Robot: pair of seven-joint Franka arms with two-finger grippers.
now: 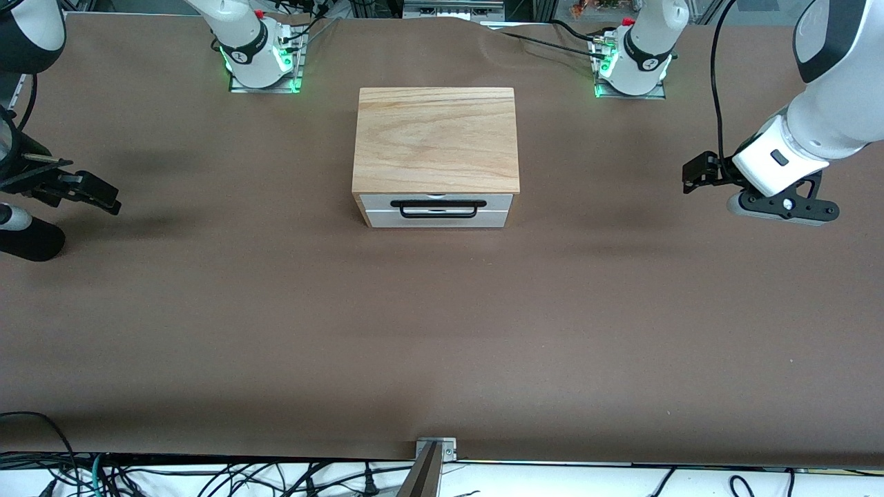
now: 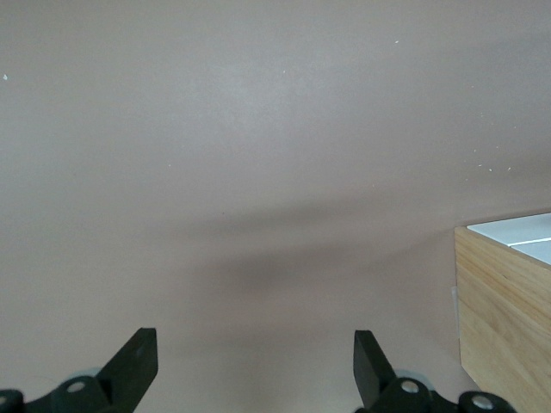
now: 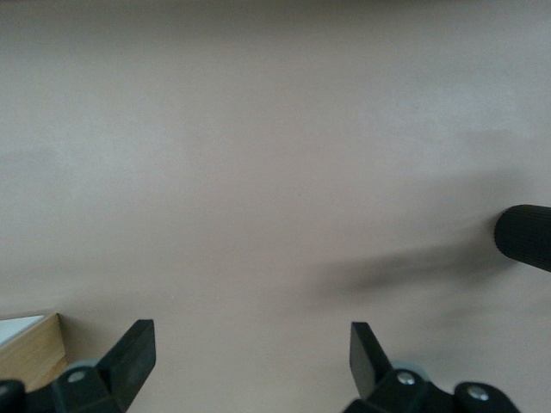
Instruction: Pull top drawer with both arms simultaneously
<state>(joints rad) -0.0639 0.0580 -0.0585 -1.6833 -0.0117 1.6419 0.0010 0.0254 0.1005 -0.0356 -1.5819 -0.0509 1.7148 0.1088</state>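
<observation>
No legible text or labels anywhere.

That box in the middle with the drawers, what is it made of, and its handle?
The box looks like light wood with visible grain, matte. The top drawer has a smooth white front, perhaps painted or laminate. Its handle is a thin black bar, probably metal, possibly plastic.

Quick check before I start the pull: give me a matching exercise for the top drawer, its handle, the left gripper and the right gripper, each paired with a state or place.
Things:
1. top drawer
2. bar handle
3. left gripper
4. right gripper

States or places:
A. open, over bare table toward the right arm's end
B. black, across the white front panel
C. shut, flush under the wood-grain top board
D. open, over bare table toward the left arm's end

Pairs: 1-C, 2-B, 3-D, 4-A
</observation>
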